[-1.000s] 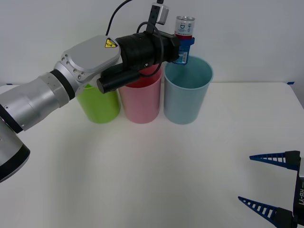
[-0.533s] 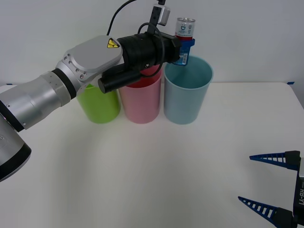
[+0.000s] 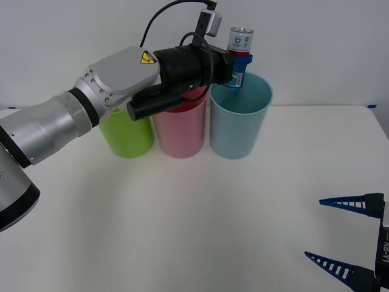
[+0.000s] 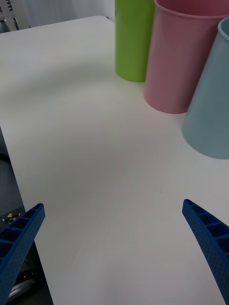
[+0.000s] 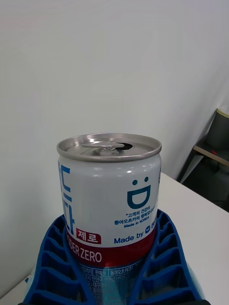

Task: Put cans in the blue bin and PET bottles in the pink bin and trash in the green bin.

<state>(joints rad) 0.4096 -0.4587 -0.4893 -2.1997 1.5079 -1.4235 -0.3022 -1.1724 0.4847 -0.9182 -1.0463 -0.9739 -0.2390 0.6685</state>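
The drink can (image 3: 240, 46) stands upright, clamped in the left gripper's (image 3: 238, 66) fingers over the blue bin's (image 3: 239, 115) opening. It is far enough over the opening for release. The right gripper (image 3: 349, 237) waits spread wide over the bench (image 3: 200, 219).

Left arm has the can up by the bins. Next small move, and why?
Probably shift slightly further over the blue bin, then open. The left gripper holds the can upright above the bin's opening. The right gripper waits open.
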